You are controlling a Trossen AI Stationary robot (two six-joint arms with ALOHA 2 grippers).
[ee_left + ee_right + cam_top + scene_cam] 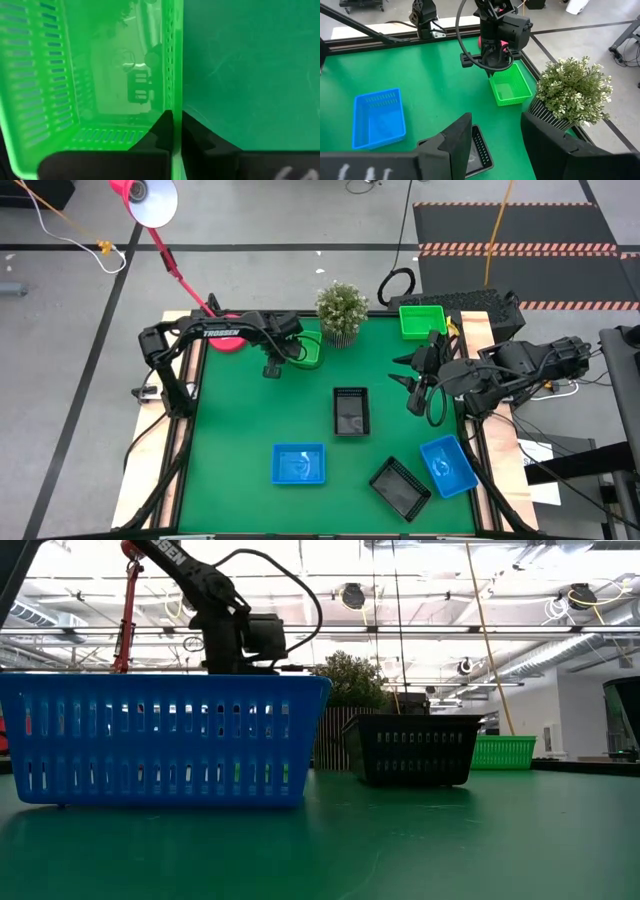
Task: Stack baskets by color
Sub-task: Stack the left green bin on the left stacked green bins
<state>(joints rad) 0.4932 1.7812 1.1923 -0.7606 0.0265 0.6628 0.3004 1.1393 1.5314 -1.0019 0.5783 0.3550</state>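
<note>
Left gripper [173,131] was clamped on the wall of a green basket [90,75] at the table's far side, left of the plant [342,310] — it needed a straight, level lift toward the other green basket [422,319] far right. Right gripper [495,145] hung empty, jaws apart.

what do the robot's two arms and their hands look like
Both arms are dark, nearly black, with jointed segments. The left arm has white lettering along its side and a black cable looping above its wrist. The right arm is bulkier near its base. The right hand has two broad, flat, matte black fingers.
</note>
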